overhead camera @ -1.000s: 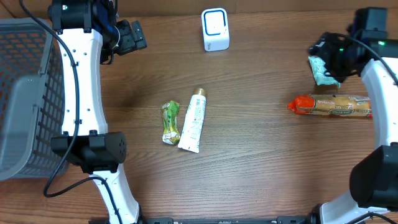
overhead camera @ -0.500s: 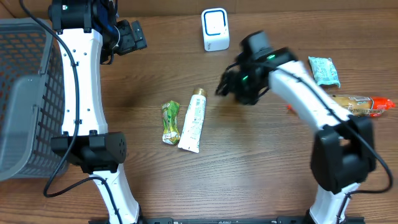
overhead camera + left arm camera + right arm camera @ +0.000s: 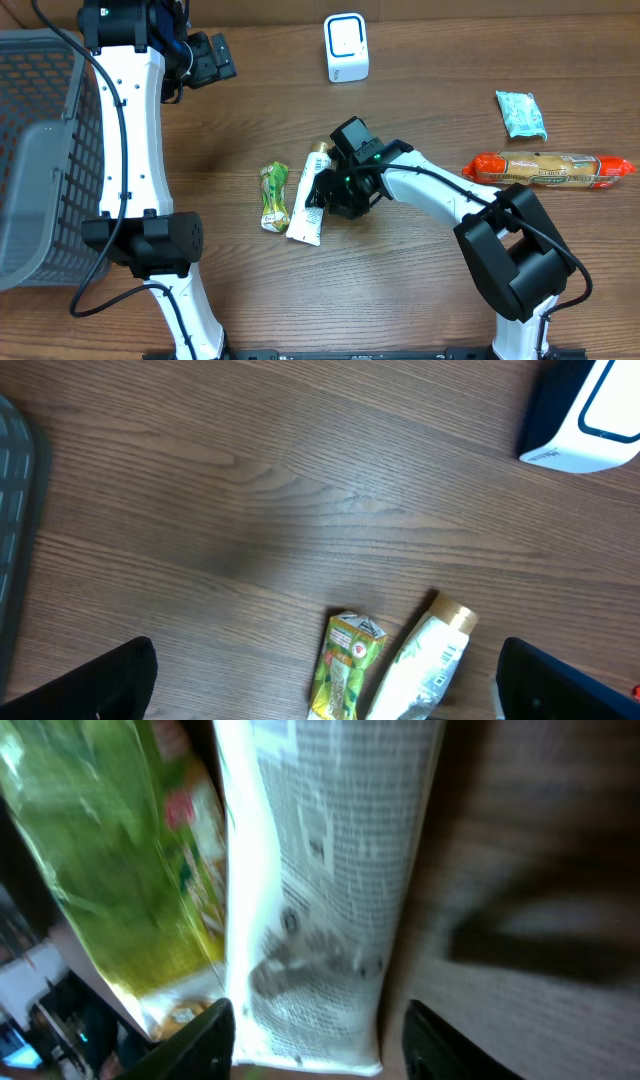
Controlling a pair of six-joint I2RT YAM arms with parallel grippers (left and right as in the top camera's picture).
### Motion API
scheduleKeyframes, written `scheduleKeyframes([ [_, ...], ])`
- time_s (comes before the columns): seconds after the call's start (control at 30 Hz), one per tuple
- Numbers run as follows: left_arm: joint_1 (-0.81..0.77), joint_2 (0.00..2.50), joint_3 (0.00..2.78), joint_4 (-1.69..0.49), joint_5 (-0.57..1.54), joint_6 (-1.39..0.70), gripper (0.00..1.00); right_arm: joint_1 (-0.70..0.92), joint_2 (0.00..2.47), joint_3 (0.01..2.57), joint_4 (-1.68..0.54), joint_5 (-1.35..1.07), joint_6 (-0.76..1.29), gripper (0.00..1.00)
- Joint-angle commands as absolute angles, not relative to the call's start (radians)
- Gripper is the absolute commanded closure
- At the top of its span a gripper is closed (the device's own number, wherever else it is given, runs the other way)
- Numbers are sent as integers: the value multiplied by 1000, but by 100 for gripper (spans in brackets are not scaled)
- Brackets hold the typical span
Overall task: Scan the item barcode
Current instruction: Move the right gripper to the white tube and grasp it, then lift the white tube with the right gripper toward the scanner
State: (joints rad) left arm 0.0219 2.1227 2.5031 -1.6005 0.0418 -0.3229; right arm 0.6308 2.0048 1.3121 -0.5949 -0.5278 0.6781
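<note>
overhead, we judge the task barely begun: the white tube (image 3: 305, 222) lies flat on the table (image 3: 420, 290) just left of centre. the green packet (image 3: 274, 196) is right beside it on its left, and the scanner (image 3: 346, 47) is well apart at the top centre. nothing is lifted or shown to the scanner yet. what is left, as we read it, is securing the tube, carrying it up the frame and turning its barcode to the scanner's face.

the right arm reaches in from the lower right, stretched low across the centre, with the right gripper (image 3: 318, 192) down over the tube. in the right wrist view its fingers (image 3: 195, 1042) stand one on each side of the tube, very close to its edges. whether they already pinch it we cannot tell.

the left arm is raised at the upper left, beside the basket (image 3: 30, 150). the left gripper (image 3: 207, 58) is spread wide and empty, and its camera looks down on the tube and packet from well above.
</note>
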Motion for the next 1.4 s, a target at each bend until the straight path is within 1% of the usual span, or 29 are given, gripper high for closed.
scheduleKeyframes([
  [0.0, 23, 2108, 2522, -1599, 43, -337, 0, 637, 2008, 1280, -509, -474, 761, 50],
  [0.03, 23, 2108, 2522, -1599, 44, -337, 0, 642, 2008, 1273, -485, -467, 767, 52],
  [0.17, 23, 2108, 2522, -1599, 44, -337, 0, 670, 2013, 1267, -440, -399, 812, 58],
  [0.3, 23, 2108, 2522, -1599, 44, -337, 0, 679, 2014, 1267, -438, -393, 812, 70],
  [0.4, 23, 2108, 2522, -1599, 43, -337, 1, 679, 2014, 1267, -438, -394, 811, 77],
  [0.43, 23, 2108, 2522, -1599, 44, -337, 1, 678, 2014, 1267, -439, -394, 811, 81],
  [0.5, 23, 2108, 2522, -1599, 44, -337, 0, 672, 2013, 1267, -439, -409, 796, 96],
  [0.7, 23, 2108, 2522, -1599, 44, -337, 1, 574, 1991, 1272, -443, -611, 685, 96],
  [0.83, 23, 2108, 2522, -1599, 44, -337, 0, 530, 1975, 1272, -488, -631, 638, 96],
  [0.97, 23, 2108, 2522, -1599, 43, -337, 0, 505, 1955, 1306, -601, -627, 493, 96],
  [1.13, 23, 2108, 2522, -1599, 44, -337, 0, 471, 1952, 1430, -884, -480, 221, 96],
  [1.2, 23, 2108, 2522, -1599, 44, -337, 0, 465, 1952, 1456, -963, -377, 151, 96],
  [1.27, 23, 2108, 2522, -1599, 43, -337, 0, 463, 1953, 1456, -999, -266, 121, 96],
  [1.3, 23, 2108, 2522, -1599, 44, -337, 0, 463, 1954, 1453, -1007, -220, 121, 96],
  [1.33, 23, 2108, 2522, -1599, 44, -337, 0, 463, 1954, 1449, -1010, -201, 121, 92],
  [1.37, 23, 2108, 2522, -1599, 44, -337, 1, 463, 1954, 1444, -1009, -198, 121, 86],
])
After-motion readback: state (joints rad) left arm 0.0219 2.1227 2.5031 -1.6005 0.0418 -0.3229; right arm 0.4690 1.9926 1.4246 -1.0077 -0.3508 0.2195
